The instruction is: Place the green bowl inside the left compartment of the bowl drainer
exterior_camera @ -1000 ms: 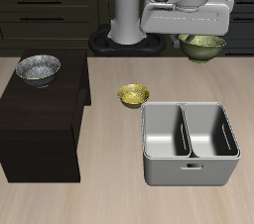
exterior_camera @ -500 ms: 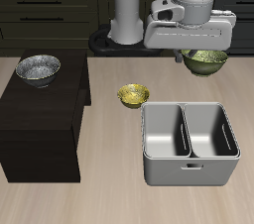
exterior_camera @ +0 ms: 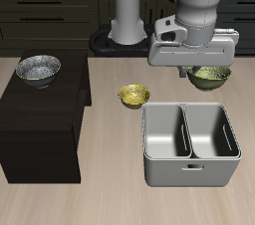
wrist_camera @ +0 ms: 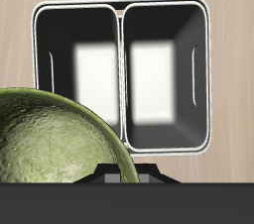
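My end effector (exterior_camera: 206,67) is clamped on the rim of the green bowl (exterior_camera: 209,76), which hangs just beneath it, upright with its mouth up, in the air behind the bowl drainer (exterior_camera: 190,144). Both wells of the drainer lie below, off to one side of the bowl.

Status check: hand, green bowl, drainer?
Hand shut on speckled olive-green bowl, held aloft. Grey metal two-well bowl drainer below, both wells empty. Nothing in the way.

Table (exterior_camera: 110,194) bears bowl drainer (exterior_camera: 190,145), yellow bowl (exterior_camera: 134,96), cabinet (exterior_camera: 40,119).
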Controlling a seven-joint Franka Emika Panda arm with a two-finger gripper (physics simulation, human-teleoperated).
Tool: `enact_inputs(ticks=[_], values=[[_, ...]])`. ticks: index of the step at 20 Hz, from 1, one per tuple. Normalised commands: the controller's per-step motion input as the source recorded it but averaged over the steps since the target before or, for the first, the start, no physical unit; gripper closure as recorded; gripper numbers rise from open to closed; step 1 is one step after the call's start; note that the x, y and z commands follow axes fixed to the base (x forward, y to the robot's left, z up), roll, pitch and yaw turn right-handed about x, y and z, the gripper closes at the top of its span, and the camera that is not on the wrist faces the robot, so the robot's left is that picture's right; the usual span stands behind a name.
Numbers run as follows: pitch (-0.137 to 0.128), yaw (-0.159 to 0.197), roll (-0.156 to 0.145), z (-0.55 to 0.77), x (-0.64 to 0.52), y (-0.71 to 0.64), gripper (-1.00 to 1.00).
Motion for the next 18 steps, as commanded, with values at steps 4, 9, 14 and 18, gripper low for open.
enact_inputs(ticks=[4,9,14,18], values=[[0.023,0.003,0.025,-0.17,-0.01,0.1,1.0],[0.019,0.004,0.013,-0.17,-0.03,0.06,1.0],[0.024,-0.001,0.021,-0.17,0.0,0.08,1.0],[0.013,0.001,0.008,-0.09,-0.01,-0.03,1.0]])
